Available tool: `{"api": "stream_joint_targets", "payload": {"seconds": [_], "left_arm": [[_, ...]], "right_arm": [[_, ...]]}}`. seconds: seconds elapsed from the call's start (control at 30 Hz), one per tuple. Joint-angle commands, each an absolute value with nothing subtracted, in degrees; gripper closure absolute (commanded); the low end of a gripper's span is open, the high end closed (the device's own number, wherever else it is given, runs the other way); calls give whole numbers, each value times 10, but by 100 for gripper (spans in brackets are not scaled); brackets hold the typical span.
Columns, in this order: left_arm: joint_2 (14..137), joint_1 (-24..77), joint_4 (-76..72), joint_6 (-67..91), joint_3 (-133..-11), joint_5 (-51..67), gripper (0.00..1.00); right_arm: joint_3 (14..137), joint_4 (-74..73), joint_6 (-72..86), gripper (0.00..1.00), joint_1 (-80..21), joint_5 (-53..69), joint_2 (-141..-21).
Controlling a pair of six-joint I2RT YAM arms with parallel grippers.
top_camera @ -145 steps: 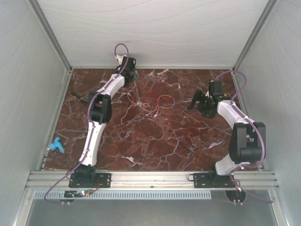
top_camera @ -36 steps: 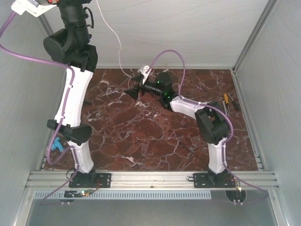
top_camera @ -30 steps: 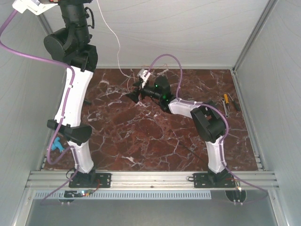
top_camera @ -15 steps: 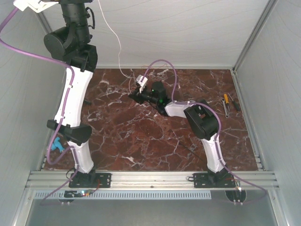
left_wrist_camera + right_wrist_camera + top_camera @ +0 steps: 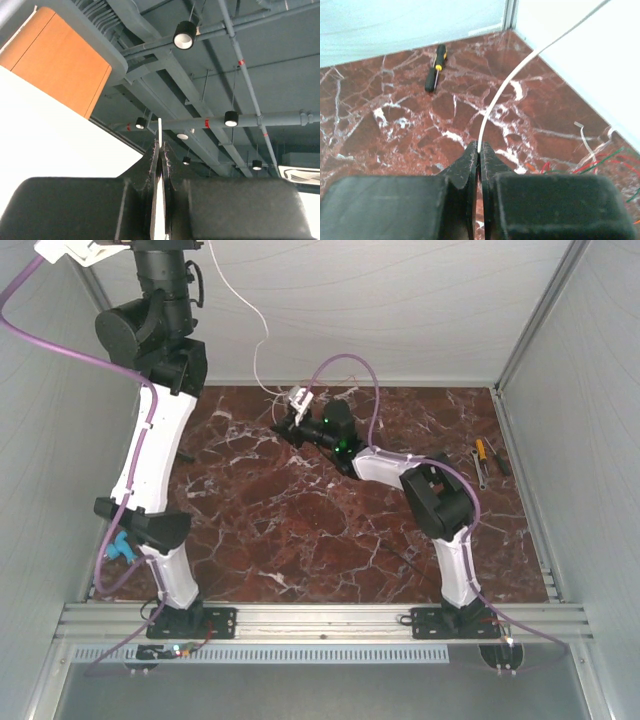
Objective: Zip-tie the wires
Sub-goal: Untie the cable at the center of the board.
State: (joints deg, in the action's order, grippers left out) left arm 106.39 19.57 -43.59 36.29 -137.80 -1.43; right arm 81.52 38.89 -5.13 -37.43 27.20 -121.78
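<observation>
1. Top view: the left arm is raised so high that its gripper is out of the picture. A white strand (image 5: pixel 263 340) drops from there to the right gripper (image 5: pixel 283 422), which sits low over the far part of the table (image 5: pixel 300 530). The strand spans the gap between the two grippers. A thin dark strip (image 5: pixel 400 557), possibly the zip tie, lies well behind the right gripper near that arm's base. It is too faint to be sure, and nothing grips it.

2. Left wrist view: the left gripper (image 5: pixel 159 150) points at the ceiling, its jaws pinched shut on the white strand, which pokes out just past the fingertips.

3. Right wrist view: the right gripper (image 5: pixel 480 150) is closed tight on the same strand, which curves up and away to its right. The rest of the wires (image 5: pixel 596 162), red and green, lie loose on the table just right of the fingers. A screwdriver (image 5: pixel 434 67) lies ahead and to the left. Judging by this, only one strand has been pulled out. Bundling the wires, looping the tie and cinching it all remain.
</observation>
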Motion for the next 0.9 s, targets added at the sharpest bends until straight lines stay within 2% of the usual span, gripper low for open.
{"api": "stream_joint_targets", "payload": {"seconds": [0.0, 0.17, 0.57, 0.87], "left_arm": [[1032, 194, -450, 343, -1343, -10, 100], [1027, 195, -421, 312, -1329, -15, 100], [1017, 195, -345, 245, -1323, -43, 100], [998, 195, -324, 162, -1293, -118, 100]], "right_arm": [[859, 387, -70, 100, -370, 274, -1133], [891, 358, -80, 100, -364, 276, -1092], [991, 308, -60, 100, -335, 192, -1045], [1078, 270, -18, 100, -312, 179, -1006]]}}
